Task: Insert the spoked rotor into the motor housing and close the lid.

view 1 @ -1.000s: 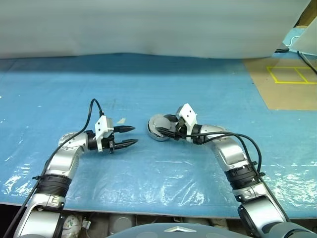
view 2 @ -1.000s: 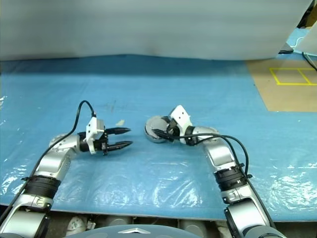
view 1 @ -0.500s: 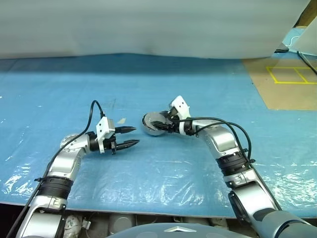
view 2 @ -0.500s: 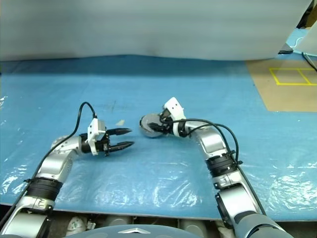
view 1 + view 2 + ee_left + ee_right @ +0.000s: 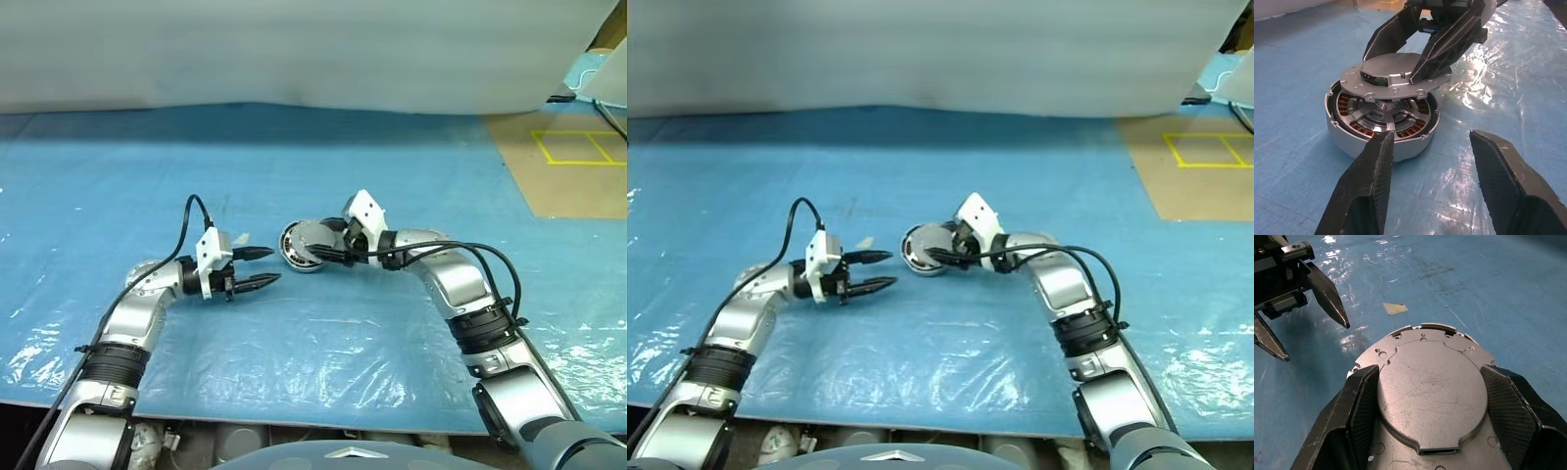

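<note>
Right gripper (image 5: 1422, 54) clamps lid (image 5: 1396, 76) tilted over housing (image 5: 1382, 122), rotor (image 5: 1386, 120) inside; left gripper (image 5: 257, 267) jaws apart, empty.

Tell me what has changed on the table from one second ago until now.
The right gripper has tilted the lid and lifted it a little; it now sits slanted over the housing, with the rotor visible beneath. Its fingers stay clamped on the lid. The left gripper stays open and in place beside the housing.

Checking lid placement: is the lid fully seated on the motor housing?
No. In the left wrist view the lid, held by the right gripper, sits tilted over the motor housing, with a gap showing.
</note>
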Controlling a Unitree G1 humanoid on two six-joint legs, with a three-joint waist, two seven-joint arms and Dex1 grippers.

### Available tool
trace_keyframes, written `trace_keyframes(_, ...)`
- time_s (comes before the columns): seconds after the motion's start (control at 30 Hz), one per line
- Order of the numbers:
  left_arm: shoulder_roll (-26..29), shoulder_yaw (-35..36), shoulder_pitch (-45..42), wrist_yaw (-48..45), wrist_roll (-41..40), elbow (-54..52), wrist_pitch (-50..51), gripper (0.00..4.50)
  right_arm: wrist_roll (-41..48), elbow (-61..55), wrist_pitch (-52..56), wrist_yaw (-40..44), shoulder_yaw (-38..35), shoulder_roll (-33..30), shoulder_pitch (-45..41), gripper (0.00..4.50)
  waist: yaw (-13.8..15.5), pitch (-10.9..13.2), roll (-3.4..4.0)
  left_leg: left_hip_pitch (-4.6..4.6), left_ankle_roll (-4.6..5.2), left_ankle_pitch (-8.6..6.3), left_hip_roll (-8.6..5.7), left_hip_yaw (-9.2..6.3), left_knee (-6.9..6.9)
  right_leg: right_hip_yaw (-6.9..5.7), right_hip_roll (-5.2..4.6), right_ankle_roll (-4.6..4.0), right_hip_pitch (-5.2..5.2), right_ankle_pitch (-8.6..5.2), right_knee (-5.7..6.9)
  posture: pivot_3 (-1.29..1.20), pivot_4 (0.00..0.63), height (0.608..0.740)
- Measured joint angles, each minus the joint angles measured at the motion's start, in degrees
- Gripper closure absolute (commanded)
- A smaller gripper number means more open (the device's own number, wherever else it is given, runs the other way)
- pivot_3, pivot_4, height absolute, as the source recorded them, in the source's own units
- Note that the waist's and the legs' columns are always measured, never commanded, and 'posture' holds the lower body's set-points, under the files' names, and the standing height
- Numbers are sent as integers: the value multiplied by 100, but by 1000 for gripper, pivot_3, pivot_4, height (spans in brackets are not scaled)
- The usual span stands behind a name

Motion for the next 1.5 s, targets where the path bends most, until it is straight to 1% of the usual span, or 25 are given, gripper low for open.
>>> trace_keyframes(0.2,-4,-8,-14,-22,14,16,0,1895,152,0,-72,382,-61,-199,-9,1555,7,0,0,-1,1,0,-1,0,1,0,0,0,1,0,0,0,150,740)
trace_keyframes(0.27,-7,-10,-32,-33,26,30,0,1895,142,-2,-166,636,-45,-432,-10,1555,13,0,0,-2,2,0,-1,0,2,-1,-1,0,2,0,0,0,150,740)
trace_keyframes(0.37,-11,-11,-63,-54,58,61,0,1895,0,-7,-463,976,118,-778,11,1555,13,0,0,-2,2,0,0,0,3,-2,-1,0,2,0,0,0,150,740)
trace_keyframes(0.53,-34,-11,-158,-85,72,96,0,1895,-250,90,-1080,1459,492,-1099,63,1555,3,0,0,0,4,0,1,1,5,-2,-1,0,4,0,1,0,150,740)
trace_keyframes(0.73,-47,-10,-160,-91,78,152,0,1895,-237,434,-1179,1607,491,-1042,-130,1555,8,0,0,1,20,-1,3,1,26,-2,-1,-2,4,0,20,0,150,740)
trace_keyframes(0.9,-64,-11,-159,-87,81,155,-4,1895,-49,557,-665,1241,276,-570,-225,1555,9,0,0,-2,26,-12,7,0,48,-1,-1,-3,1,0,41,0,150,740)
trace_keyframes(1.03,-66,-11,-156,-87,85,159,-8,1895,358,127,532,940,46,-381,-226,1555,15,1,1,-4,24,-11,7,-1,50,-1,-1,-3,0,-1,41,0,150,740)
trace_keyframes(1.13,-75,-14,-156,-88,88,174,-15,1895,539,-292,1127,777,29,-361,-226,1555,13,1,1,-5,16,-7,8,-1,48,-1,0,-3,-2,-1,40,0,150,740)
trace_keyframes(1.2,-84,-16,-157,-90,90,229,-20,1895,556,-474,1432,582,27,-286,-226,1555,11,1,1,-4,4,-1,8,-1,47,-1,0,-3,-3,-1,40,0,150,740)
trace_keyframes(1.3,-104,-19,-158,-93,101,276,-27,1895,482,-503,1925,-19,54,30,-231,1555,9,1,1,-4,2,-1,9,-1,47,-1,0,-3,-3,-1,41,0,150,740)
trace_keyframes(1.4,-119,-22,-164,-109,106,297,-69,1895,246,-510,1981,-336,258,89,-276,1555,11,1,1,-3,0,-1,8,-1,45,0,0,-3,-1,-1,38,0,150,740)
trace_keyframes(1.5,-120,-31,-175,-117,117,315,-74,1895,83,-518,1826,-440,407,68,-253,1555,10,0,1,0,-1,-1,8,-1,43,0,0,-2,0,-1,38,0,150,740)
